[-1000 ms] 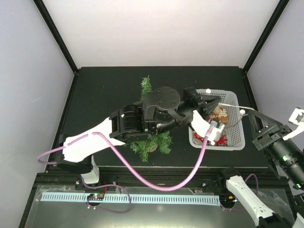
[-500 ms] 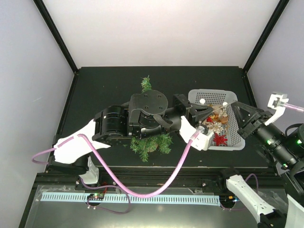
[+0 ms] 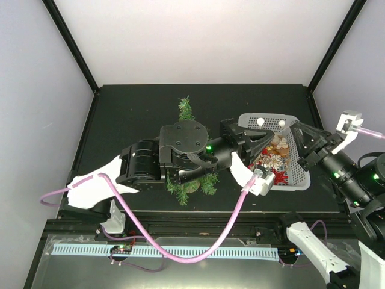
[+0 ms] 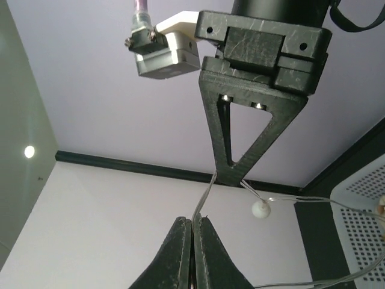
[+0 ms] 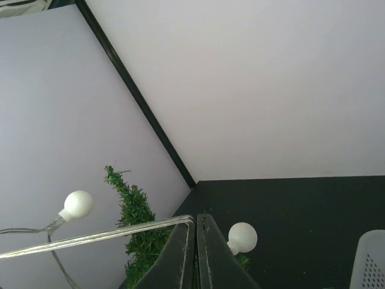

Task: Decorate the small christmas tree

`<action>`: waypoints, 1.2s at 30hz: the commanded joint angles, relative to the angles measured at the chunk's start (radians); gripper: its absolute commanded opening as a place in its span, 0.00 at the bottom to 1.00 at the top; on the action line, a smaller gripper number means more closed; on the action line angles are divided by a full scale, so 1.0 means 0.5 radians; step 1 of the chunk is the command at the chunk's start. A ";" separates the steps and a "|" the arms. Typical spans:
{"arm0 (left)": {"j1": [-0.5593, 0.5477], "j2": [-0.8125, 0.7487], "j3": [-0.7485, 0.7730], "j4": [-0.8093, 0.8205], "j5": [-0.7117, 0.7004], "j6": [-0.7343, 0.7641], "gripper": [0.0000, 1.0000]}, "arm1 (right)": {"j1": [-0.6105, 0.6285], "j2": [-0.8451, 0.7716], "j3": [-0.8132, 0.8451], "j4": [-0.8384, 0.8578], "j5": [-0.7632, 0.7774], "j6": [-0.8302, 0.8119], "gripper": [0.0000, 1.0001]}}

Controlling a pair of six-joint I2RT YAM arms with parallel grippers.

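Small christmas tree [image 3: 185, 109] stands upright near the middle of the dark surface [image 3: 132, 120]. Only its tip on the far side and a fringe of low branches on the near side show in the overhead view. The rest is hidden under the left arm, which reaches across it toward the right.

White basket [image 3: 295, 185] sits on the surface just right of the tree. It holds a jumble of ornaments [image 3: 278, 159], red and pale brown; I cannot make out single pieces.

Left gripper [image 4: 192, 241]: jaws pressed together on the thin clear wire of a light string [image 5: 96, 238]. The wire runs up from the pinch toward the tip of the other gripper's finger. One round white bulb [image 4: 260, 209] hangs just beside it.

Right gripper [image 5: 196, 241]: jaws also pinched together, the same clear wire leaving the pinch to the left in its own view. One bulb lies close against its fingers, another further along the wire.

Both grippers meet above the far part of the basket, tips near each other. Two bulbs show over the basket's far rim from above.
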State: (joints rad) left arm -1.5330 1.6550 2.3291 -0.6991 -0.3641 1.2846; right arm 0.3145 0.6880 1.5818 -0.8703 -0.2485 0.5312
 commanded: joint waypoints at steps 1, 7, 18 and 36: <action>-0.132 -0.370 0.049 0.387 0.107 0.190 0.01 | -0.064 0.068 -0.230 -0.092 0.363 0.015 0.05; -0.028 -0.329 -0.076 0.433 0.109 0.164 0.02 | -0.064 -0.015 -0.369 0.140 -0.106 0.121 0.11; 0.059 -0.292 -0.076 0.461 0.089 0.131 0.02 | -0.064 -0.115 -0.353 0.023 -0.357 0.060 0.43; 0.056 -0.328 -0.040 0.773 0.056 0.606 0.02 | -0.065 -0.403 -0.614 -0.537 -0.198 0.020 0.72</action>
State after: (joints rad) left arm -1.5063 1.5055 2.2749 -0.4278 -0.3286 1.4677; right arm 0.2852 0.5198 1.3655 -1.0817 -0.3683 0.5129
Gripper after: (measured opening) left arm 0.022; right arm 0.703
